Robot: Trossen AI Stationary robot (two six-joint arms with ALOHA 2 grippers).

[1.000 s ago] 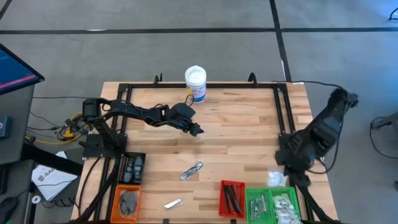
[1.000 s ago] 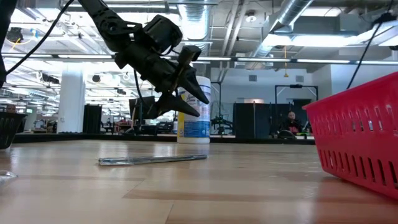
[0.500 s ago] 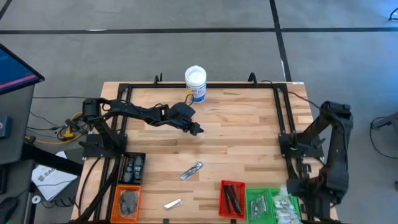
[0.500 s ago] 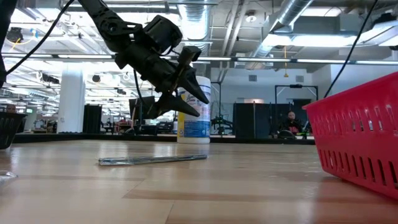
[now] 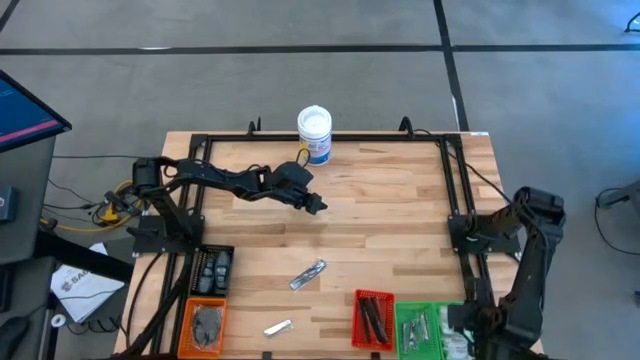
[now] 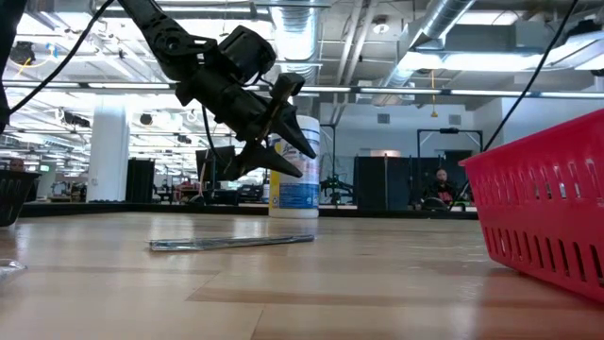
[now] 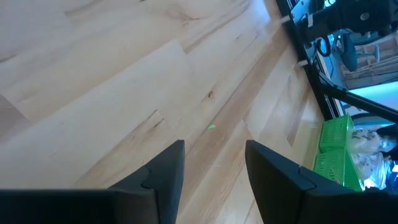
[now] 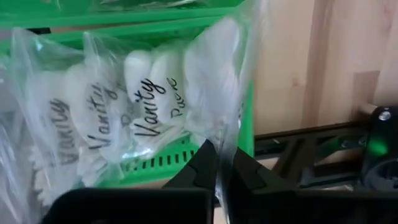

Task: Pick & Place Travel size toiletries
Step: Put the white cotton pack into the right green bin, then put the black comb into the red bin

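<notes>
i see the table (image 5: 400, 200) with my left gripper (image 6: 283, 142) hanging empty above its middle, jaws parted. the right gripper (image 8: 219, 163) is pinched on a clear packet (image 8: 149, 106) over the green tray (image 8: 124, 25). i'd lower before releasing, since it probably overhangs the tray wall.
</notes>
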